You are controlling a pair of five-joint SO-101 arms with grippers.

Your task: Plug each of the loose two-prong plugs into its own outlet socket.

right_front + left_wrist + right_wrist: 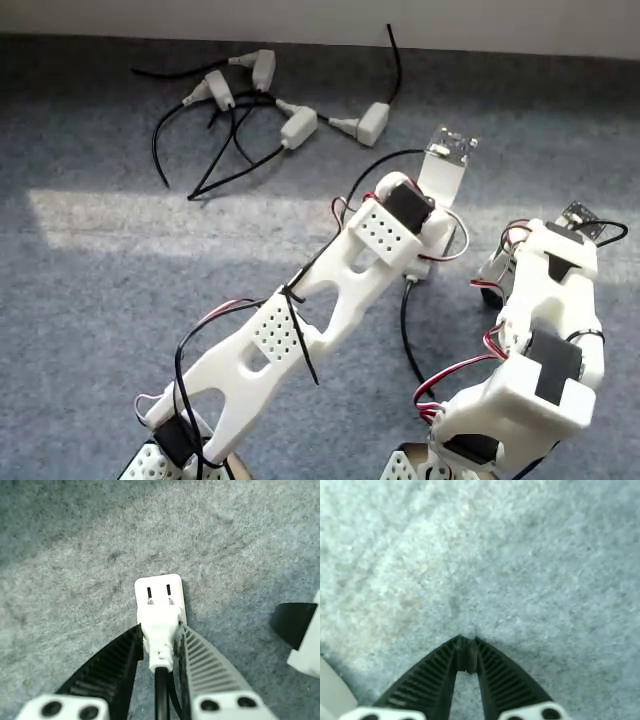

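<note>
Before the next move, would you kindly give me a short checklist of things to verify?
1. Grip of left tool on white plug: ok, clamped between both fingers.
2. Socket's two slots facing outward and uncovered: ok.
3. Plug held in right tool: not ok, shut on nothing.
4. Spacing of loose connectors: not ok, bunched together.
5. Which of those are plugs: cannot tell.
</note>
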